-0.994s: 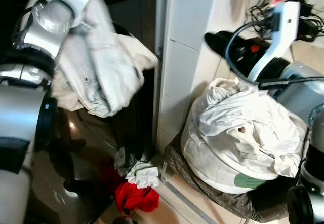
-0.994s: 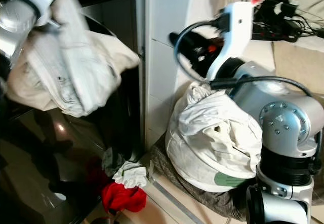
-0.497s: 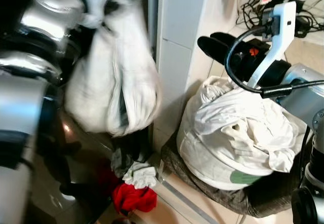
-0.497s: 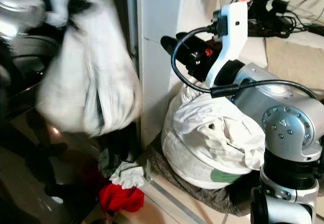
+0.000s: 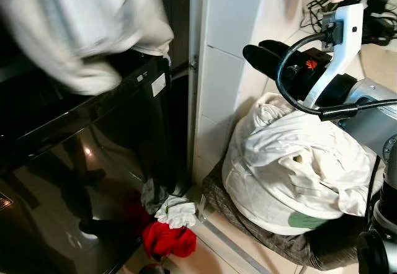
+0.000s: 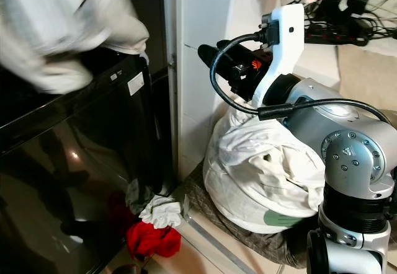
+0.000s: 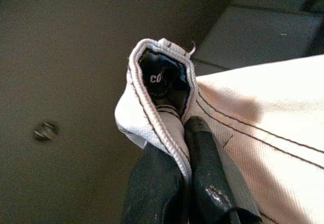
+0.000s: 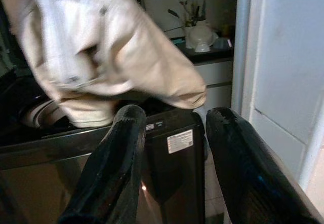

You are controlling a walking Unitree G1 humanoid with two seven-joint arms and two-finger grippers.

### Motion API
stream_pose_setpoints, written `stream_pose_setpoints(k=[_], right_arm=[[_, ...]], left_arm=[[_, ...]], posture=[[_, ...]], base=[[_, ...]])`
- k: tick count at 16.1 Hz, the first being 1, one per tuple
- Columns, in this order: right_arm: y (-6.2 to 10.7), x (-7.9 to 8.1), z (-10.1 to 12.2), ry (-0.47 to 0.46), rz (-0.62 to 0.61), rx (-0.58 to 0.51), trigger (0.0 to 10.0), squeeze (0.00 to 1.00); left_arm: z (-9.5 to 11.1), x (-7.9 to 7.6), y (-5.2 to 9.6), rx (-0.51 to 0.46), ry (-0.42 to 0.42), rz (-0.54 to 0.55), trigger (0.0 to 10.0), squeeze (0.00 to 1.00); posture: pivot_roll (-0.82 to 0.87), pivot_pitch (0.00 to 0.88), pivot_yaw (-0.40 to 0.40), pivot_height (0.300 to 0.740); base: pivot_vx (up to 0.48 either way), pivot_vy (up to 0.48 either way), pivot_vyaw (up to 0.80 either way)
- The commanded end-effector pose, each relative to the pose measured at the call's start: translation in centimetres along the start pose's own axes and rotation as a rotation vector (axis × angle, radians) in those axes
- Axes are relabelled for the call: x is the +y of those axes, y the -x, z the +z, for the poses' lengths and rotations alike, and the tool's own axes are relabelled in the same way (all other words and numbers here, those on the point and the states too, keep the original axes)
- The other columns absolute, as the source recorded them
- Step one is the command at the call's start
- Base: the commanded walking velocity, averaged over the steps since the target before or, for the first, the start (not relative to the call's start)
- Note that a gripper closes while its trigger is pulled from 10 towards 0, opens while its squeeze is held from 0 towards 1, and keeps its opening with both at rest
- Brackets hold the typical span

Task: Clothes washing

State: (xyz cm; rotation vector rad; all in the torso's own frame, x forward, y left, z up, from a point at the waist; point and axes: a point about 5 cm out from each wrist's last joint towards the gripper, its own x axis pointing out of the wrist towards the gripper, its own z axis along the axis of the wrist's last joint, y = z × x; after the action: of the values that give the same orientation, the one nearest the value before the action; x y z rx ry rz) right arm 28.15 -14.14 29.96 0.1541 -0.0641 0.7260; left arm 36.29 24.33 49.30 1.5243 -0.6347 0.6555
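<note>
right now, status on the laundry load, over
Left gripper shut on cream garment, held above black washer. Right gripper open, empty, over white laundry pile. Red cloth on floor.

The two head cameras look forward and steeply down from standing height, side by side, and share nearly everything: the black washing machine on the left, the white tiled pillar, the heap of pale laundry on the floor. The left wrist camera sits very close behind the left claw, staring along its fingers at a cream garment pinched between them. The right wrist camera looks out between the spread fingers of the right claw toward that same washing machine and pillar, from nearby.
</note>
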Motion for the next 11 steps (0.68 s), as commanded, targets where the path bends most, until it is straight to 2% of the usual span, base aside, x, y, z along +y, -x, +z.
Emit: stream_pose_setpoints(k=[1,3,4,5,6,7,8,9,10,11], right_arm=[[0.2,0.0,0.2,0.013,-0.015,-0.019,10.0,0.0],[0.2,0.0,0.1,0.012,-0.014,-0.015,10.0,0.0],[0.1,0.2,-0.3,0.014,-0.003,0.005,10.0,0.0],[0.1,0.3,-0.5,0.019,0.002,0.018,10.0,0.0],[0.0,0.5,-0.7,0.021,0.009,0.028,10.0,0.0],[0.1,0.5,-0.7,0.023,0.011,0.033,10.0,0.0],[0.1,0.5,-0.8,0.026,0.015,0.041,10.0,0.0],[0.1,0.5,-0.9,0.029,0.017,0.047,10.0,0.0],[0.1,0.5,-0.9,0.029,0.018,0.051,10.0,0.0],[0.0,0.5,-1.0,0.029,0.021,0.059,10.0,0.0]], left_arm=[[0.2,0.3,0.0,-0.024,-0.031,0.051,0.0,0.0],[-0.3,-1.8,0.7,0.013,-0.035,-0.051,0.0,0.0],[-1.4,-6.5,2.9,0.113,0.024,-0.337,0.0,0.0],[-1.7,-8.8,4.3,0.157,0.061,-0.467,0.0,0.0],[-1.8,-10.8,5.6,0.201,0.14,-0.589,0.0,0.0],[-1.8,-11.5,6.2,0.223,0.177,-0.646,0.0,0.0],[-2.2,-13.1,7.6,0.286,0.231,-0.794,9.4,0.0],[-2.4,-13.9,8.5,0.318,0.274,-0.875,10.0,0.0],[-2.3,-14.1,8.7,0.331,0.327,-0.904,10.0,0.0],[-2.4,-13.9,8.7,0.36,0.424,-0.927,10.0,1.0]], posture=[[-0.05,0.0,0.011,0.74],[-0.05,0.0,0.007,0.74],[-0.05,0.0,0.003,0.74],[-0.05,0.0,0.003,0.74],[-0.05,0.0,0.003,0.74],[-0.06,0.0,0.001,0.74],[-0.06,0.0,0.001,0.74],[-0.06,0.0,0.001,0.74],[-0.06,0.0,-0.005,0.74],[-0.06,0.0,-0.005,0.74]], base=[[0.0,0.0,0.0],[0.0,0.0,0.0],[0.0,0.0,0.0],[0.0,0.0,0.0],[0.0,0.0,0.0],[0.0,0.0,0.0],[0.0,0.0,0.0],[0.0,0.0,0.0],[0.0,0.0,0.0],[0.0,0.0,0.0]])
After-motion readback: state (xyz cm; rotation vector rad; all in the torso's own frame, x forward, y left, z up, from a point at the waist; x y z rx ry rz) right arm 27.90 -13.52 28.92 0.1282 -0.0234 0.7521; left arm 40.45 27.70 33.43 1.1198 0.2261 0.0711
